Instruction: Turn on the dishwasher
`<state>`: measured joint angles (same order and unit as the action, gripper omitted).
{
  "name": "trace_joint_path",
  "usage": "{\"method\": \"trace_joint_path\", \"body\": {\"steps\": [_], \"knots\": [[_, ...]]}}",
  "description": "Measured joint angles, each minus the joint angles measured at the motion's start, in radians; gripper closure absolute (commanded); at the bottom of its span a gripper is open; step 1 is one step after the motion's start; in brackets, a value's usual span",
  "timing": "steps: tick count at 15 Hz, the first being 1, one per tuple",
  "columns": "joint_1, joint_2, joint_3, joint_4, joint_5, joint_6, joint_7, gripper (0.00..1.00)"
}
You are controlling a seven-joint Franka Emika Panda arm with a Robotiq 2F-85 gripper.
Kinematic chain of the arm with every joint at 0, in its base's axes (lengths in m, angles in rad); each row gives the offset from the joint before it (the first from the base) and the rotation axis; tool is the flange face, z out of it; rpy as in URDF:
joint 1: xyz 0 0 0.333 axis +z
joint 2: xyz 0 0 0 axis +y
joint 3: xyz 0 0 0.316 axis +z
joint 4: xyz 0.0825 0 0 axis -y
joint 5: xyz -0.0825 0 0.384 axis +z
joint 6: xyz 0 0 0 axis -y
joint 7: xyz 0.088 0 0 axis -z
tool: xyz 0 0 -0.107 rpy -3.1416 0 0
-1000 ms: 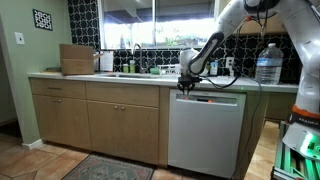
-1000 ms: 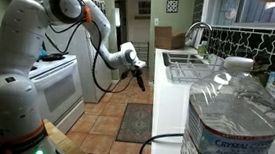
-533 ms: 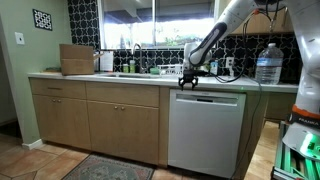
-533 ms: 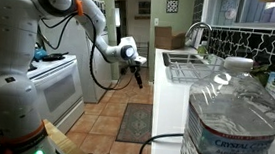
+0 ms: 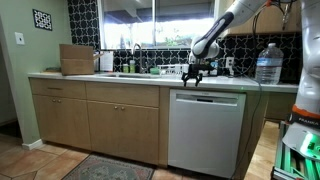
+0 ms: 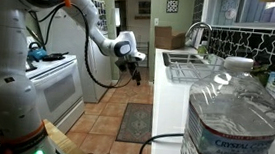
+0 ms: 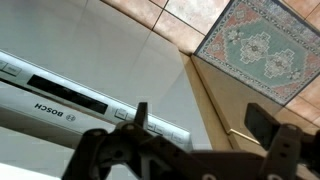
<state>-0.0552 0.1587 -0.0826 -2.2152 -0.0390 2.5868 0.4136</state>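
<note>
While my gripper (image 5: 192, 79) hangs spread wide, dishwasher (image 5: 207, 130) sits just below me; top control strip (image 7: 70, 100) runs crosswise beneath, likely straight descent.

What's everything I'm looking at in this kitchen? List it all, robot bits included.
dishwasher: one, white, under the counter beside the cabinets
cabinets: one run, tan wood, under the counter
rug: one, patterned, on the tiled floor
cardboard box: one, brown, on the counter
faucet: one, silver, at the sink by the window
water bottle: one, clear, on the counter
framed picture: one, black and white, on the green wall
robot arm: one, white, over the floor in front of the counter
hand: one, black, open, just above the dishwasher's top edge
</note>
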Motion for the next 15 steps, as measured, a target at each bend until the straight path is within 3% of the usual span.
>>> {"method": "trace_joint_path", "body": {"steps": [4, 15], "knots": [[-0.039, -0.095, 0.057, -0.080, 0.138, 0.000, -0.224, 0.00], [-0.048, -0.115, 0.071, -0.100, 0.144, 0.000, -0.240, 0.00]]}}
